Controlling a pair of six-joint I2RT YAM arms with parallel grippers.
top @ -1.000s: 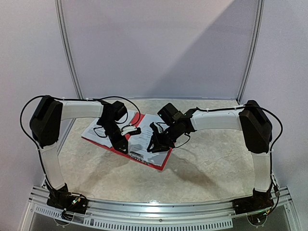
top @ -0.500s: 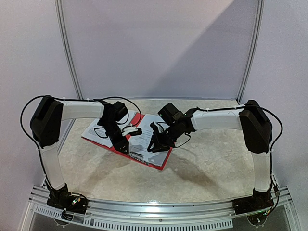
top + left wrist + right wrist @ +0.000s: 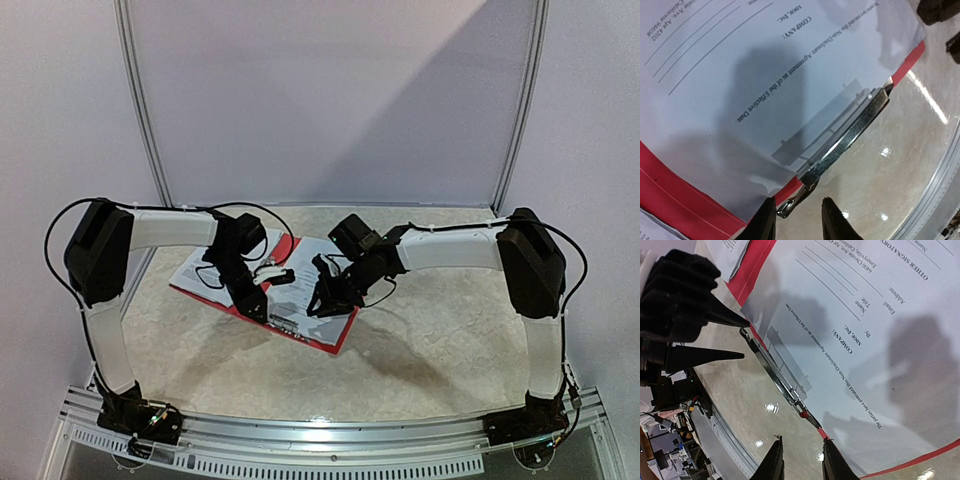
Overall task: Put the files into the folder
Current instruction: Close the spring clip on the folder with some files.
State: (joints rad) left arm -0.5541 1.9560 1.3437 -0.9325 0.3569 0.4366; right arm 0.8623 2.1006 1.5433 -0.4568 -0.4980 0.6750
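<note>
Between the jaws of the left tool (image 3: 799, 200) sits the free end of the clip (image 3: 847, 135). The jaws stand apart, wider than the metal, so the tool is open rather than clamped. Over the last second the jaws have drawn in a little round that end, and the overhead view shows the left wrist creeping only slightly. I take this as a grip on the clip being set up but not yet made.

From there the clip runs along the near edge of the top sheet of the files (image 3: 740, 75). Its shadow falls offset on the paper, so it looks raised off the sheet. Whether it pins anything I cannot tell.

The right tool (image 3: 802, 440) has stayed put, hovering near the clip's other end, its jaws parted and empty.

The folder (image 3: 680, 200) lies open on the surface (image 3: 900, 165) between the arms, left of centre. The files rest on it, one sheet on each half. The paper is already in place, so what likely remains is working the clip and shutting the cover.
</note>
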